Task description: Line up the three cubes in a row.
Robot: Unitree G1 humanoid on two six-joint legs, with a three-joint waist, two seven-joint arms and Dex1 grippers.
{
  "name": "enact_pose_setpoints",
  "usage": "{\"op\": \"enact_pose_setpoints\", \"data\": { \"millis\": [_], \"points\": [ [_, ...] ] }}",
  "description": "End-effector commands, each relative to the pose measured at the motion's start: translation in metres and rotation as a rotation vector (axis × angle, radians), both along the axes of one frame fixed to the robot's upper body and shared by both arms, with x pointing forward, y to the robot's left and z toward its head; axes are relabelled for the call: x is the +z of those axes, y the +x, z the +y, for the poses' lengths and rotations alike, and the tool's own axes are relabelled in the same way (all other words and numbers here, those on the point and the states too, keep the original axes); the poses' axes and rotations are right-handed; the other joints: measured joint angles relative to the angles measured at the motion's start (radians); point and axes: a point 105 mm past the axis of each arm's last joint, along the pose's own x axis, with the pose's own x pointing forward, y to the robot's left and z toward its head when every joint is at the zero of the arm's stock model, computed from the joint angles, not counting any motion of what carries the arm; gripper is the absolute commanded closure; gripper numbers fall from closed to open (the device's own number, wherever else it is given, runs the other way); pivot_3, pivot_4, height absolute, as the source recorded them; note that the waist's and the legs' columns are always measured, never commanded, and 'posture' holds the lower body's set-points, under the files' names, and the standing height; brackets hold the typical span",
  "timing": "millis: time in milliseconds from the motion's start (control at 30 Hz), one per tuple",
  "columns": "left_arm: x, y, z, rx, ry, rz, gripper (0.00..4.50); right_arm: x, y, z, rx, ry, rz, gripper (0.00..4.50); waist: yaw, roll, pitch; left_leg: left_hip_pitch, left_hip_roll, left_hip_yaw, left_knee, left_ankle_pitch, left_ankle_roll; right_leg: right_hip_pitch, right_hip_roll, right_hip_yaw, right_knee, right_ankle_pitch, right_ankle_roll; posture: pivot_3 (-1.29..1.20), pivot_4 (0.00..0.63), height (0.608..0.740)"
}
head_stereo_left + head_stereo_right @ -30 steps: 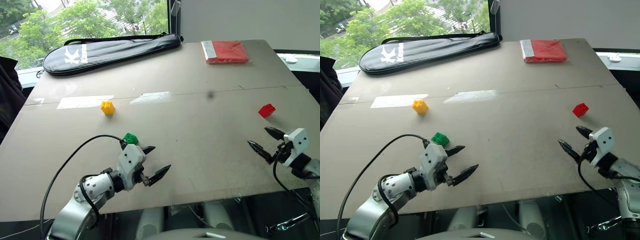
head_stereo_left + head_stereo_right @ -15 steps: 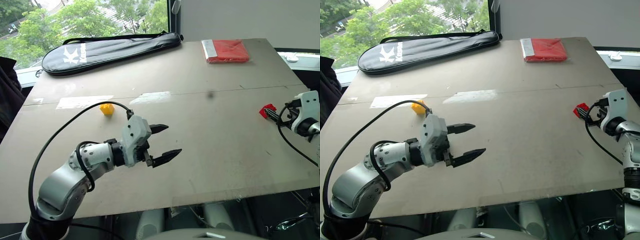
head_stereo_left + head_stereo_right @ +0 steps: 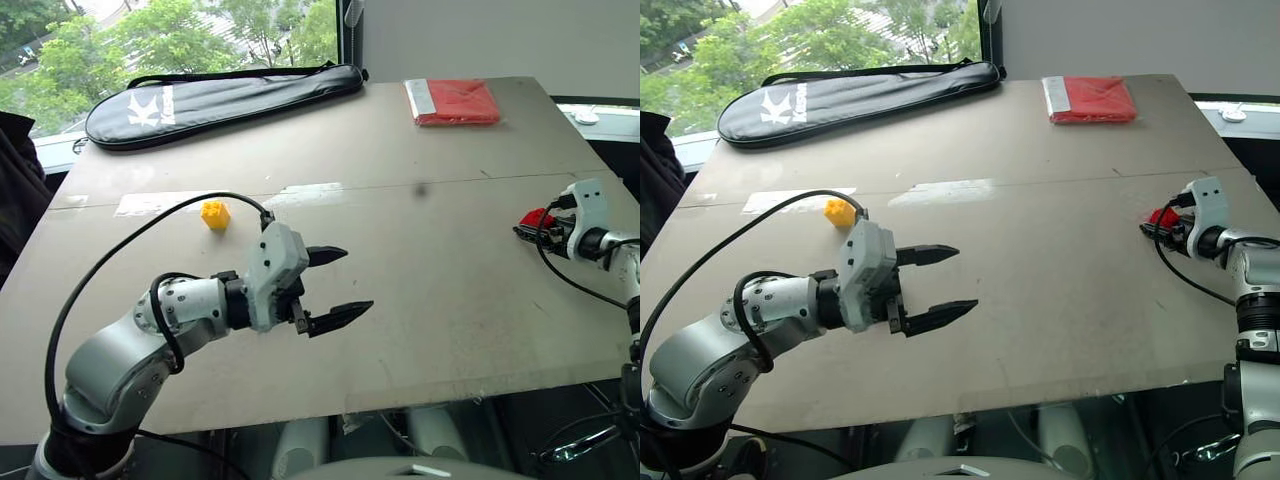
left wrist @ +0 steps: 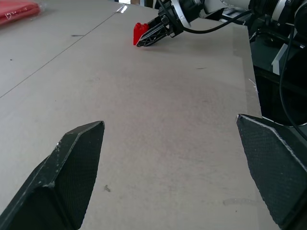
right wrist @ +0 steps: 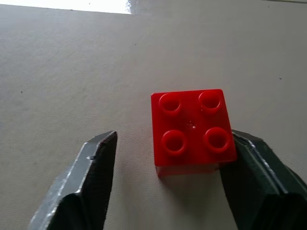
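Note:
A red cube (image 5: pixel 192 127) lies studs up near the table's right edge, also visible as the red cube (image 3: pixel 535 218). My right gripper (image 3: pixel 525 228) is down on the table around it. In the right wrist view one finger (image 5: pixel 252 175) touches the cube's side, while the other finger (image 5: pixel 91 179) stands off it with a clear gap. The yellow cube (image 3: pixel 214 213) sits alone at the middle left. My left gripper (image 3: pixel 357 280) hovers open and empty above the table's middle front, pointing to the right toward the red cube (image 4: pixel 139 33).
A black racket bag (image 3: pixel 220 100) lies along the far left of the table (image 3: pixel 430 320). A flat red packet (image 3: pixel 455 102) sits at the far right. A pale tape strip (image 3: pixel 160 203) is stuck next to the yellow cube.
My right gripper moved forward to the red cube and its fingers narrowed around it. My left arm rose and swung toward the middle, covering the green cube.

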Motion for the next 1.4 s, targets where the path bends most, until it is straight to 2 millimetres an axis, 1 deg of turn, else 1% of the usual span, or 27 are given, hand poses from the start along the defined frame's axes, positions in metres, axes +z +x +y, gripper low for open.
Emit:
{"op": "enact_pose_setpoints", "data": {
  "millis": [33,67,133,200,267,333,400,467,500,600,700,767,867,900,1033,1067,1133,1167,1200,1267,1300,1400],
  "points": [
    [0.009,-0.004,-0.001,-0.017,0.002,-0.055,0.00,0.020,-0.001,0.000,0.014,-0.033,-0.068,3.18,0.000,0.000,0.000,0.000,0.000,0.000,0.000,0.000,0.000,0.000,0.000,0.000,0.000,0.000,0.001,0.00,0.150,0.701],
    [0.009,-0.003,-0.001,-0.017,0.003,-0.054,0.00,0.021,-0.001,0.002,0.015,-0.034,-0.076,3.22,0.000,0.000,0.000,0.000,0.000,0.000,0.000,0.000,0.000,0.000,0.000,0.000,0.000,-0.001,0.001,0.00,0.150,0.701],
    [0.006,-0.002,0.001,-0.015,0.012,-0.050,0.00,0.023,-0.005,0.012,0.011,-0.052,-0.110,3.22,0.001,0.000,0.000,0.000,0.000,-0.001,0.000,0.000,0.000,0.000,0.000,-0.001,0.000,0.000,0.002,0.00,0.150,0.701],
    [0.003,0.000,0.003,-0.011,0.024,-0.046,0.00,0.023,-0.013,0.029,0.005,-0.043,-0.141,3.22,0.001,0.000,0.000,0.000,0.000,-0.001,0.000,0.000,0.000,0.000,0.000,-0.001,0.000,0.000,0.003,0.00,0.150,0.701],
    [0.001,0.003,0.006,-0.008,0.036,-0.045,0.00,0.017,-0.026,0.055,0.010,-0.017,-0.150,3.22,0.001,0.000,0.000,0.000,0.001,-0.002,0.000,0.000,0.000,0.000,0.001,-0.001,0.000,0.001,0.004,0.00,0.150,0.701],
    [0.000,0.007,0.009,-0.007,0.043,-0.043,0.00,0.008,-0.042,0.084,-0.004,-0.010,-0.140,3.22,0.001,0.000,0.000,0.000,0.001,-0.003,-0.001,0.000,0.000,-0.001,0.002,-0.002,0.001,0.001,0.005,0.00,0.150,0.701],
    [-0.004,0.011,0.011,-0.011,0.064,-0.044,0.00,0.003,-0.055,0.110,-0.035,0.046,-0.131,3.22,0.001,0.001,0.000,-0.001,0.002,-0.003,-0.001,0.000,0.000,-0.002,0.002,-0.002,0.001,0.001,0.005,0.00,0.150,0.701],
    [-0.009,0.017,0.015,-0.010,0.101,-0.057,0.00,-0.002,-0.064,0.127,-0.117,0.092,-0.088,3.22,-0.001,0.001,0.000,-0.001,0.002,-0.003,-0.001,0.000,0.000,-0.002,0.003,-0.002,0.002,-0.001,0.002,0.00,0.150,0.701],
    [-0.011,0.020,0.016,-0.008,0.116,-0.068,0.00,-0.005,-0.068,0.133,-0.151,0.084,-0.060,3.22,-0.001,0.001,0.000,0.000,0.002,-0.003,-0.001,0.000,0.000,-0.002,0.002,-0.001,0.003,-0.001,0.002,0.00,0.150,0.701],
    [-0.012,0.026,0.015,-0.024,0.128,-0.082,0.00,-0.008,-0.078,0.155,-0.145,0.019,-0.024,3.22,0.001,0.001,0.000,0.000,0.001,-0.003,0.000,0.001,-0.001,-0.002,0.002,0.000,0.003,-0.001,0.001,0.00,0.150,0.701],
    [-0.018,0.028,0.014,-0.047,0.148,-0.090,0.00,-0.006,-0.083,0.175,-0.137,0.016,-0.014,3.22,0.000,0.001,0.000,-0.001,0.000,-0.003,0.000,0.001,-0.001,-0.002,0.001,0.000,0.003,-0.001,0.001,0.00,0.150,0.701],
    [-0.019,0.029,0.013,-0.055,0.145,-0.090,0.00,-0.005,-0.084,0.180,-0.121,0.001,-0.021,3.22,-0.002,0.001,0.000,-0.001,0.000,-0.003,0.000,0.001,-0.001,-0.002,0.001,-0.001,0.002,-0.001,0.001,0.00,0.150,0.701],
    [-0.020,0.029,0.013,-0.060,0.143,-0.090,0.00,-0.002,-0.081,0.177,-0.133,-0.011,-0.037,3.22,-0.003,0.001,0.000,-0.003,0.001,-0.003,-0.001,0.001,-0.001,-0.004,0.001,-0.001,0.002,-0.001,0.001,0.00,0.150,0.701],
    [-0.020,0.028,0.012,-0.063,0.140,-0.089,0.00,-0.002,-0.080,0.176,-0.135,-0.010,-0.039,3.22,-0.003,0.001,0.000,-0.006,0.001,-0.003,-0.001,0.001,-0.001,-0.007,0.001,-0.001,0.002,-0.001,0.002,0.00,0.150,0.701],
    [-0.020,0.024,0.011,-0.088,0.108,-0.054,0.00,-0.001,-0.078,0.178,-0.115,-0.020,-0.050,3.22,-0.003,0.001,0.000,-0.008,0.001,-0.004,-0.001,0.001,-0.001,-0.008,0.002,-0.002,0.002,-0.001,0.002,0.00,0.150,0.701],
    [-0.020,0.023,0.011,-0.093,0.103,-0.049,0.00,-0.001,-0.078,0.178,-0.113,-0.022,-0.050,2.72,-0.003,0.001,0.000,-0.008,0.001,-0.004,-0.001,0.001,-0.001,-0.008,0.002,-0.002,0.002,-0.001,0.002,0.00,0.150,0.701],
    [-0.017,0.022,0.011,-0.102,0.081,-0.034,0.00,0.000,-0.077,0.178,-0.107,-0.030,-0.055,2.03,-0.003,0.001,0.000,-0.008,0.001,-0.004,-0.001,0.001,-0.001,-0.008,0.002,-0.002,0.002,-0.001,0.002,0.00,0.150,0.701],
    [-0.016,0.022,0.011,-0.106,0.070,-0.027,0.00,0.000,-0.077,0.178,-0.106,-0.030,-0.056,1.77,-0.003,0.001,0.000,-0.008,0.001,-0.005,-0.001,0.001,-0.001,-0.008,0.002,-0.003,0.002,-0.001,0.002,0.00,0.150,0.701],
    [-0.015,0.022,0.012,-0.105,0.067,-0.028,0.00,0.000,-0.076,0.178,-0.105,-0.032,-0.057,1.36,-0.003,0.001,0.000,-0.009,0.001,-0.005,-0.001,0.001,-0.001,-0.008,0.002,-0.003,0.002,-0.001,0.002,0.00,0.150,0.701],
    [-0.015,0.022,0.012,-0.101,0.066,-0.033,0.00,0.000,-0.075,0.178,-0.104,-0.033,-0.061,0.33,-0.003,0.001,0.000,-0.009,0.001,-0.005,-0.001,0.001,-0.001,-0.008,0.002,-0.003,0.002,-0.001,0.002,0.00,0.150,0.701],
    [-0.015,0.022,0.012,-0.099,0.066,-0.033,0.00,0.001,-0.075,0.178,-0.104,-0.032,-0.063,0.03,-0.003,0.001,0.000,-0.009,0.001,-0.005,-0.001,0.001,-0.001,-0.008,0.002,-0.003,0.002,-0.001,0.002,0.00,0.150,0.701],
    [-0.018,0.020,0.019,-0.052,0.047,-0.022,0.00,0.008,-0.076,0.175,-0.096,-0.033,-0.091,0.03,-0.006,0.001,0.000,-0.009,0.001,-0.005,-0.001,0.001,-0.001,-0.008,0.002,-0.003,0.002,-0.001,0.002,0.00,0.150,0.701]
  ]
}}
